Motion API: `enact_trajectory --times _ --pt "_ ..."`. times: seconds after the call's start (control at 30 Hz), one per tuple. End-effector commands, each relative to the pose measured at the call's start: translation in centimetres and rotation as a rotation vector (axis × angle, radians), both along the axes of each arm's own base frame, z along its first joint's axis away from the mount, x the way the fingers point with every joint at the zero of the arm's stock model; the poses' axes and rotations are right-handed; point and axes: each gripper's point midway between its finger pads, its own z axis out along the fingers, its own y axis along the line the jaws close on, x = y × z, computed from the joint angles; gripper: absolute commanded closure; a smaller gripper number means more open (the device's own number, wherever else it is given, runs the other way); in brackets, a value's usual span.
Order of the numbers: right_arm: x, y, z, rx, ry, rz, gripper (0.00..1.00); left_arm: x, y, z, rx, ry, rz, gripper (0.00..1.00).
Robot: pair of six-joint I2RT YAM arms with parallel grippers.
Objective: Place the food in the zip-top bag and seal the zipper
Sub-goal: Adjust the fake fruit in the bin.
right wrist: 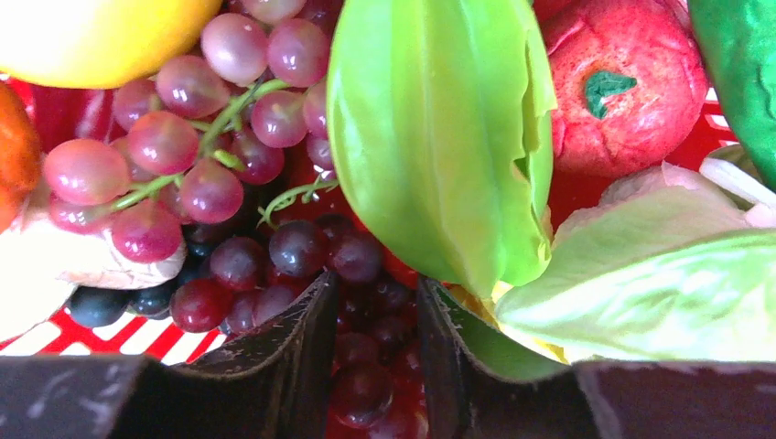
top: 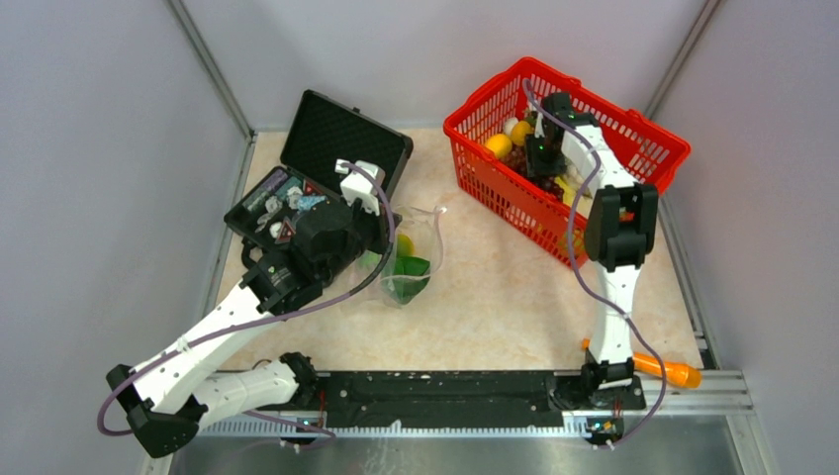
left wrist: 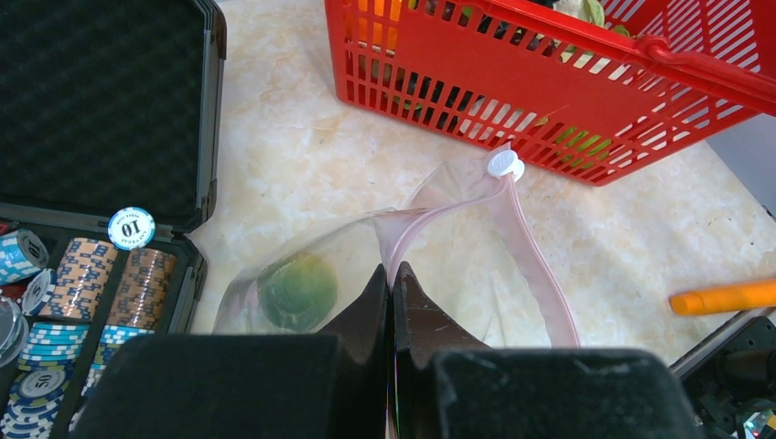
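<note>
The zip-top bag [top: 414, 259] lies beside the black case, with green and yellow food [left wrist: 296, 291] inside it. My left gripper [left wrist: 393, 271] is shut on the bag's mouth edge, pinching the pink zipper [left wrist: 542, 270]. The mouth gapes open and a white slider [left wrist: 504, 165] sits at its far end. My right gripper [right wrist: 377, 294] is down in the red basket [top: 633, 134] with its fingers closing around dark purple grapes [right wrist: 368, 384]. Around them lie a lighter grape bunch [right wrist: 183, 137], a green fruit [right wrist: 439, 137], a red fruit [right wrist: 622, 82] and a leafy piece [right wrist: 659, 283].
The open black case [top: 341, 139] holds poker chips [left wrist: 82, 283] at the left. An orange tool [top: 668, 369] lies at the table's near right edge. Grey walls enclose the table on the left, back and right.
</note>
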Motion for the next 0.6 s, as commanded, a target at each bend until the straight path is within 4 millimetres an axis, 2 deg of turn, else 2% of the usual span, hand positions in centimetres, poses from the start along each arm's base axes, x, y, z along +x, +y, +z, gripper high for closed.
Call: enact_trajectory --times 0.0,0.17,0.2,0.33,0.57 --pt "1.0 -0.1 6.6 0.035 -0.204 -0.011 0.68 0.6 -0.4 2.0 -0.046 -0.051 0.004 1.00" --pt "0.3 0.0 10.9 0.069 -0.364 -0.008 0.76 0.7 -0.5 2.1 -0.050 -0.052 0.006 1.00" --pt "0.1 -0.1 11.2 0.068 -0.381 -0.016 0.81 0.7 -0.6 2.1 -0.052 -0.053 0.005 1.00" --pt "-0.9 -0.1 13.0 0.092 -0.459 -0.023 0.92 0.7 -0.4 2.4 -0.057 -0.062 0.012 1.00" --pt "-2.4 0.0 16.1 0.141 -0.568 -0.040 0.92 0.6 -0.5 2.4 -0.064 -0.059 0.002 1.00"
